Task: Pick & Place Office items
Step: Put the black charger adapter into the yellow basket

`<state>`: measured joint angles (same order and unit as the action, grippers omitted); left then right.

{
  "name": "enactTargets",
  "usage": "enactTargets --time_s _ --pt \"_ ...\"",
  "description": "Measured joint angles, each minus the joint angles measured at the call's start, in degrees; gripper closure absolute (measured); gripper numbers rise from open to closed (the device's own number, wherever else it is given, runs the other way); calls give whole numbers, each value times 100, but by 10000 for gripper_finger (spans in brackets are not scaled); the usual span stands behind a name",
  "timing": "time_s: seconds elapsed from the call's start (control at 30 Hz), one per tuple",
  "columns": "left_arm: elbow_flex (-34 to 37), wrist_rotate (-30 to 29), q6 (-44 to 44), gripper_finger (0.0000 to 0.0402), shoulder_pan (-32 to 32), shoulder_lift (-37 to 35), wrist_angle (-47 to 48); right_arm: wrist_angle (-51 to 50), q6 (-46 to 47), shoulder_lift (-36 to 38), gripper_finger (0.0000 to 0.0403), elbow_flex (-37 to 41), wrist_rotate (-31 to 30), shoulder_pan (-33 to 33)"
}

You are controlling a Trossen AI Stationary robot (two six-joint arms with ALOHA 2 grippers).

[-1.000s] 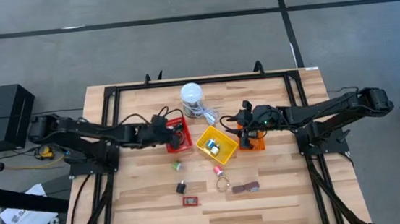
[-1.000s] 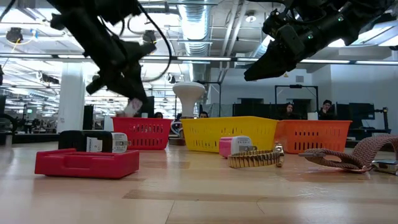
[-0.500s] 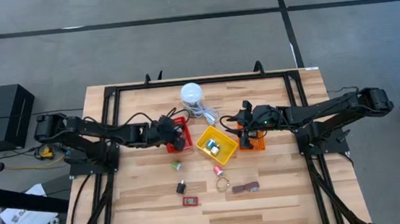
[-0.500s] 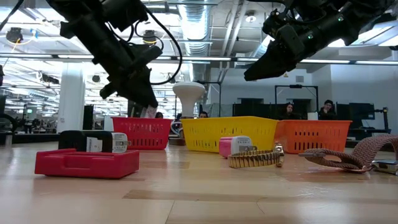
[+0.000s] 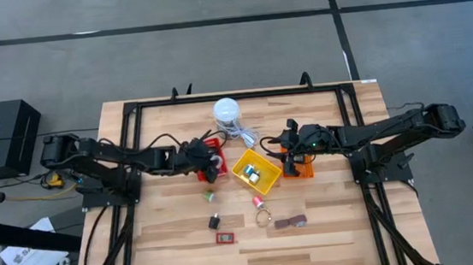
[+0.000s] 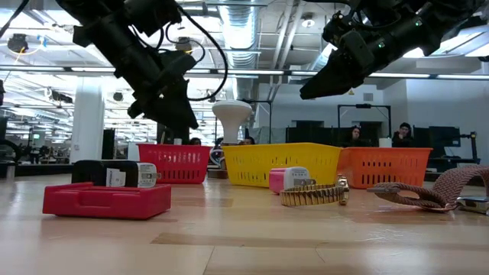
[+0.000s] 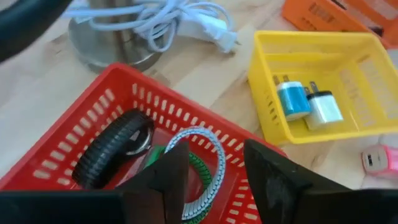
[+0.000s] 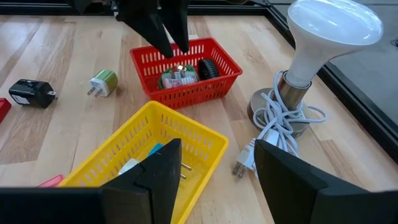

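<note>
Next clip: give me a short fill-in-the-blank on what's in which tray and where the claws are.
1. The black wheel-like ring lies in the ____ plastic tray.
2. The blue charger plug and the white charger plug lie in the ____ plastic tray.
3. The left claw hangs over the ____ tray.
4. The right claw hangs over the ____ plastic tray.

Missing words: red; yellow; red; orange

Across the middle of the high view we find the way blocked by the red tray (image 5: 211,158), yellow tray (image 5: 254,169) and orange tray (image 5: 300,163), with the lamp (image 5: 227,113) and its cable just above. The left gripper (image 5: 211,162) hangs over the red tray. Bare table (image 5: 168,233) lies lower left, past small items (image 5: 222,237).
</note>
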<state>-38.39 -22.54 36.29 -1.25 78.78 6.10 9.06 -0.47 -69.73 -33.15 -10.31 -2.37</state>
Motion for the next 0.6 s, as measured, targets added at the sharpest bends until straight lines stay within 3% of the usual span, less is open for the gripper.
enactTargets --time_s 0.13,0.23,0.4,0.6 --pt "0 128 -437 254 -210 -36 -313 0 0 0 210 0 0 -2" --pt "-4 572 -1006 259 -464 -63 -733 0 0 0 210 0 0 -2" --pt "-5 1134 -1203 264 -1050 -59 -1139 0 0 0 210 0 0 -2" --pt "0 1189 19 252 -1625 -57 -1125 2 0 0 210 0 0 -2"
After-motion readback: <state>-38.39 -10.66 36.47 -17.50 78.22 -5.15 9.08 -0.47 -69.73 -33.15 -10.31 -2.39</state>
